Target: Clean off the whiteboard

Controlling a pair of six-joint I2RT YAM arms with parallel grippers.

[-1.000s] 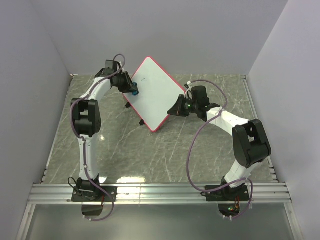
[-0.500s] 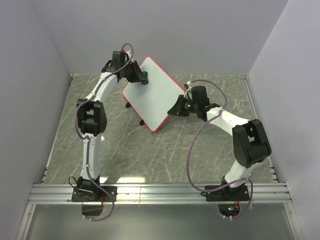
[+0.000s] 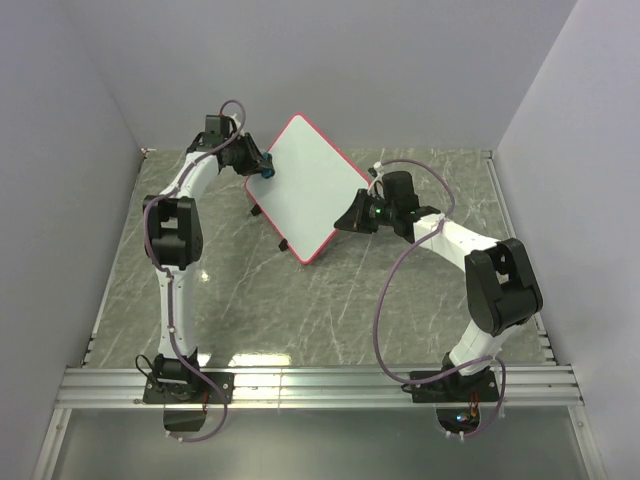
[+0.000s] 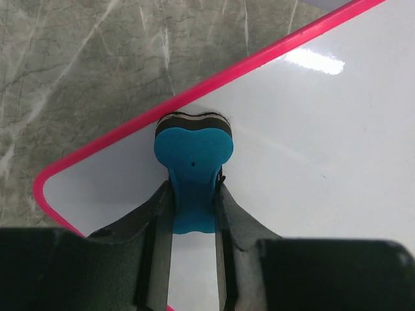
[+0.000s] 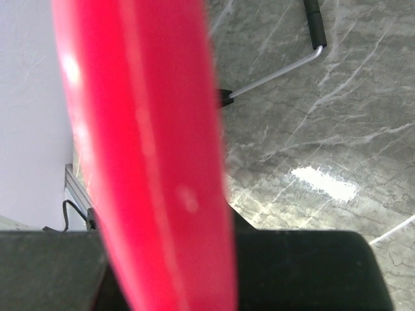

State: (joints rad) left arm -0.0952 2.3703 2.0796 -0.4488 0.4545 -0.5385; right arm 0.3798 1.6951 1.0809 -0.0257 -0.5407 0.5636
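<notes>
The whiteboard (image 3: 305, 190), white with a pink-red rim, stands tilted on its black feet at the back middle of the table. My left gripper (image 3: 266, 170) is shut on the blue bone-shaped eraser (image 4: 192, 159) and presses it against the board's surface (image 4: 311, 149) close to the rim, near its left corner. My right gripper (image 3: 352, 217) is shut on the board's right edge; in the right wrist view the pink rim (image 5: 149, 155) fills the space between the jaws. The board's face looks clean white.
The marbled grey table (image 3: 300, 300) is enclosed by pale walls at the back and sides. The board's wire stand leg with black tips (image 5: 279, 74) rests on the table. An aluminium rail (image 3: 320, 385) runs along the near edge.
My left gripper with the eraser has swept along the board's upper-left edge: up toward the top corner, then back down-left. The board and right arm have stayed still.
</notes>
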